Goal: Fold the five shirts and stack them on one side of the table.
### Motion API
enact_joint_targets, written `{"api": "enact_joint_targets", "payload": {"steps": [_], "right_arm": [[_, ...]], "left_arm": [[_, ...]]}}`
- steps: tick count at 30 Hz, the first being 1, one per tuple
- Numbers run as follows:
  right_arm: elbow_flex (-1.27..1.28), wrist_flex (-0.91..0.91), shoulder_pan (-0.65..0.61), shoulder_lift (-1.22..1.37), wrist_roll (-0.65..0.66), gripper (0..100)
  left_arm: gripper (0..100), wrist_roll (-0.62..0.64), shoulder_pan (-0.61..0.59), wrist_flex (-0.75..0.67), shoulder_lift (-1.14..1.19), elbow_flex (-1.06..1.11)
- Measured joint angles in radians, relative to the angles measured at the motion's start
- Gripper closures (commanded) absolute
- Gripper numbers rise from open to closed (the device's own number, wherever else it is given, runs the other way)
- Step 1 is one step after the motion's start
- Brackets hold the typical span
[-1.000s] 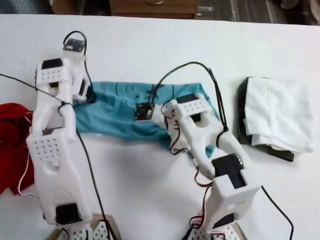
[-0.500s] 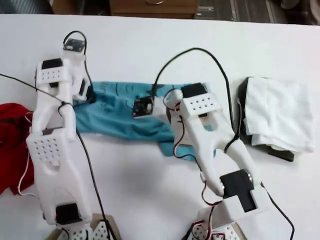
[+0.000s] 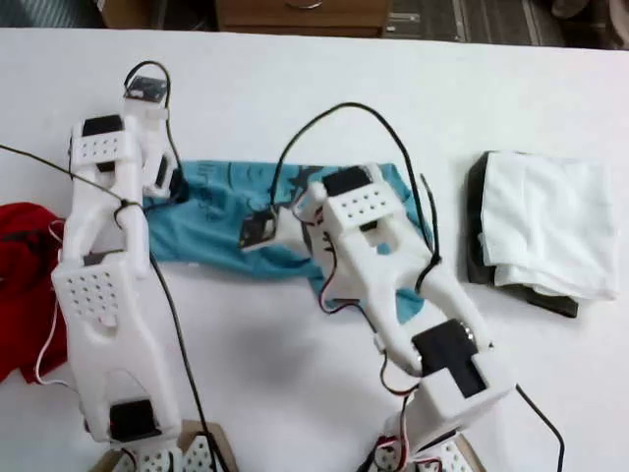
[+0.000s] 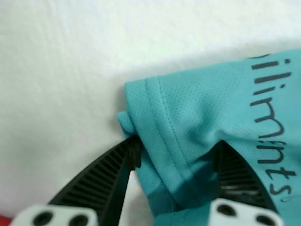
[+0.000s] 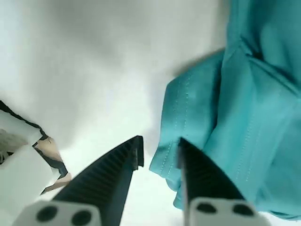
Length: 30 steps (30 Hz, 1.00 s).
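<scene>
The teal shirt (image 3: 216,221) lies on the table (image 3: 295,98), long axis nine to three. My left gripper (image 4: 178,148) is open over its nine-o'clock hem; my right gripper (image 5: 159,147), jaws slightly apart, straddles a hem corner (not pinched, I judge).

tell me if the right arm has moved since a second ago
yes, its wrist swung left across the teal shirt, away from the folded white shirt

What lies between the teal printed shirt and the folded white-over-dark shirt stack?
High view: just bare white table between teal shirt and stack.
</scene>
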Motion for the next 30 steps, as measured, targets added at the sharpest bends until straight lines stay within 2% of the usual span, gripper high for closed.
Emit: {"api": "enact_joint_targets", "payload": {"steps": [6, 11, 25, 30], "right_arm": [[0.114, -0.023, -0.02, -0.011, 0.0, 82.7], [0.232, -0.143, -0.017, -0.011, -0.003, 82.7], [0.166, -0.167, -0.015, -0.011, -0.003, 82.7], [0.141, -0.196, 0.029, -0.011, -0.003, 82.6]], "left_arm": [[74, 0.0, 0.0, 0.0, 0.0, 0.0], [74, 0.0, 0.0, 0.0, 0.0, 0.0], [74, 0.0, 0.0, 0.0, 0.003, 0.0], [74, 0.0, 0.0, 0.0, 0.003, 0.0]]}}
